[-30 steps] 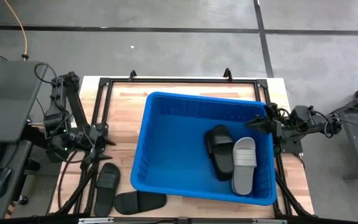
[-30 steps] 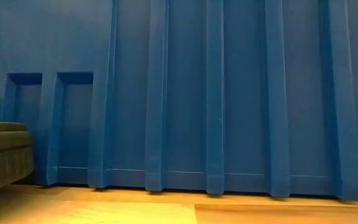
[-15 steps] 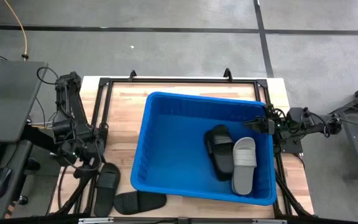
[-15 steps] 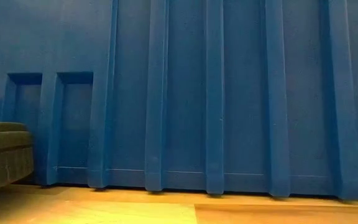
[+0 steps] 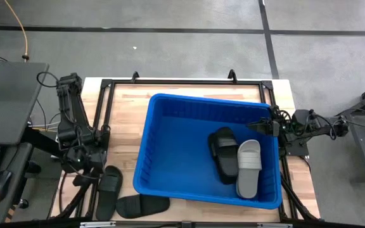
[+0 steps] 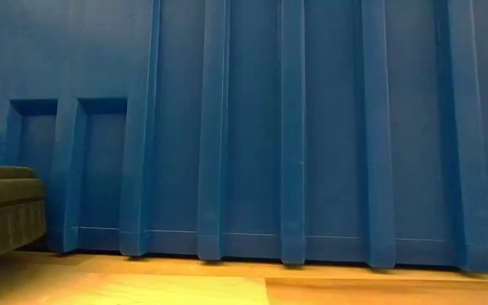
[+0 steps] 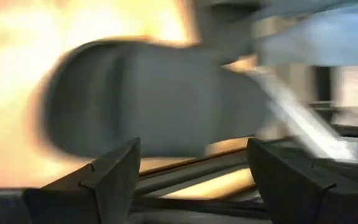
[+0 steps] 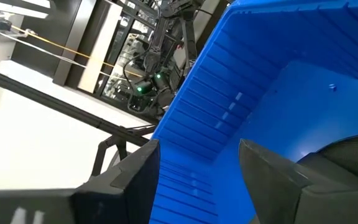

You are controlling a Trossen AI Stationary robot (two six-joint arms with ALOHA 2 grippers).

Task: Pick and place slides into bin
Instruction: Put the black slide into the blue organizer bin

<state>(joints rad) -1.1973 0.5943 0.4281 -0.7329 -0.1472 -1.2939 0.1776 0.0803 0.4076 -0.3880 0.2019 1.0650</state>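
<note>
From above I saw my left gripper (image 5: 83,166) at lower left, spread above a black slide (image 5: 109,190) on the tabletop (image 5: 125,120), while the right wrist view showed my right gripper (image 8: 199,163) spread and empty over the bin (image 8: 241,93).

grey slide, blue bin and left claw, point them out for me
grey slide (image 5: 248,166), high view, on its wide strap band, inside the bin.
blue bin (image 5: 204,98), high view, on its far rim.
left claw (image 5: 86,172), high view, between its open fingertips, just beside the black slide (image 5: 109,185) on the table.
</note>
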